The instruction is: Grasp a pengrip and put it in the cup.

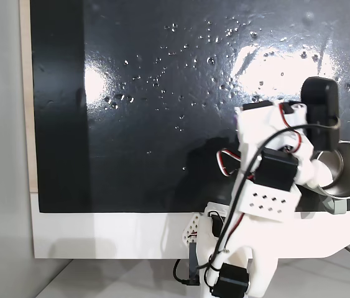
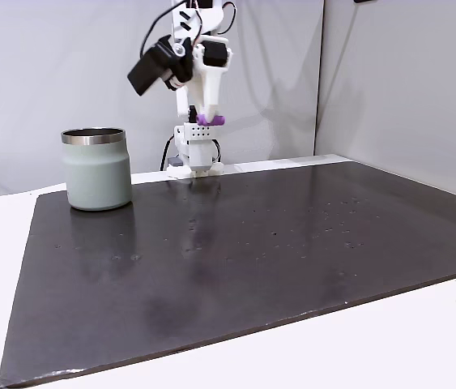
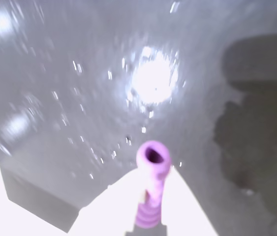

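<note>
Above the glossy black mat [image 2: 236, 243], white hand [image 2: 208, 121] clamped on ribbed lilac tubular pengrip [image 3: 151, 189].

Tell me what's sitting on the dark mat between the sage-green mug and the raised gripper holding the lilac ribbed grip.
Nothing: in a fixed view the mat is bare between mug and gripper, shut on the grip.

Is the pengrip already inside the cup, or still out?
Out: the pengrip sits between the gripper fingers, raised, apart from the cup.
</note>
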Available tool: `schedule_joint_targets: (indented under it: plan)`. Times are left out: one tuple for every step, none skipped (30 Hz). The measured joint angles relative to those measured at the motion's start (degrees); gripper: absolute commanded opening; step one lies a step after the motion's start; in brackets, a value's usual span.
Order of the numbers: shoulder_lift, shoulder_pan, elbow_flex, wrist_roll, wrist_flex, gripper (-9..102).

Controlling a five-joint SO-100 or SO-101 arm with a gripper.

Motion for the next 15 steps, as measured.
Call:
schedule_joint_targets:
  plan:
    - [0.8,2.5,-0.3,-0.6,0.5,0]
    - [1.5,5.2,-0.5,-1.4,1.1,0]
    - [2.1,7.5,-1.0,-2.1,1.8,0]
    - [2.7,9.6,-1.3,-2.9,2.5,0]
    - [3.3,11.4,-1.7,-3.9,3.3,0]
    - [3.9,13.4,-1.8,-4.8,4.2,0]
    - [4.4,15.6,-1.8,-6.0,4.9,0]
    - [4.8,18.0,-1.8,-7.1,5.4,0]
    - [5.1,20.7,-1.8,-8.3,5.9,0]
    - [5.3,23.5,-1.8,-9.6,6.2,0]
    - [5.4,25.8,-1.8,-11.1,6.2,0]
    - [5.4,28.1,-1.8,-12.5,6.2,0]
    - [5.4,30.1,-1.8,-13.9,6.2,0]
    - [5.4,32.0,-1.8,-15.2,6.2,0]
    - [5.4,33.8,-1.8,-16.3,6.2,0]
